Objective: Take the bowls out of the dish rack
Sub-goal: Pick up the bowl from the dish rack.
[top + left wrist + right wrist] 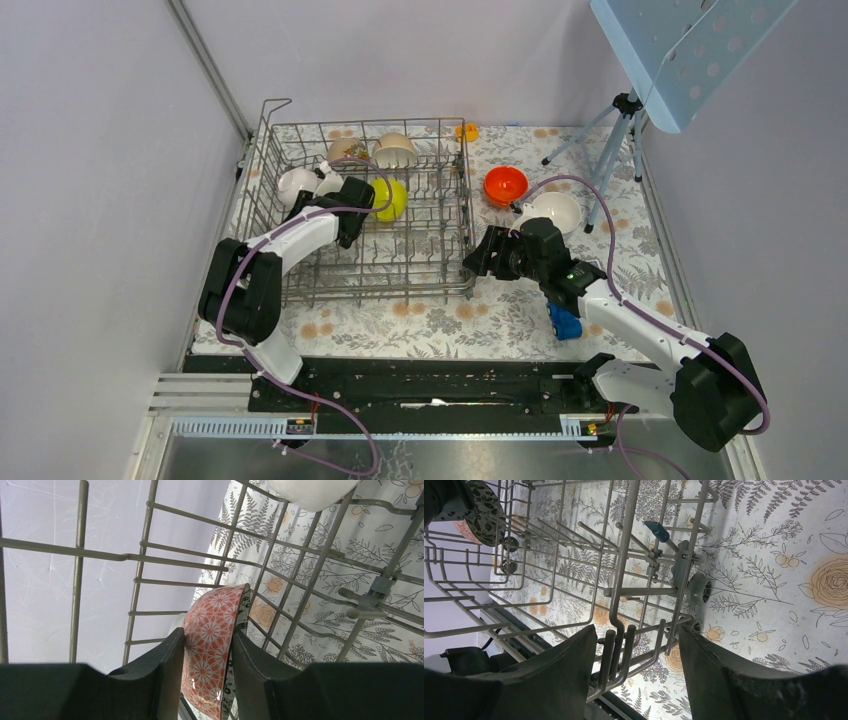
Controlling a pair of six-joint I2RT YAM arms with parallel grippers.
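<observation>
Inside dish rack (470,215), near left side, left gripper (207,634) closing on rim of floral bowl (210,622) standing on edge. I'd lift straight up, clear of tines, before swinging to 3 o'clock worktop (450,315). Right gripper (639,630) has jaws apart, straddling rack wall at 4 o'clock.

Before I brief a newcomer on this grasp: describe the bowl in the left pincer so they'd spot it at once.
Find the grey wire dish rack, then its left half, where the left pincer reaches in. The bowl it is closing on is coral-red with white flowers; its neighbours are plain white, beige and yellow-green.
</observation>
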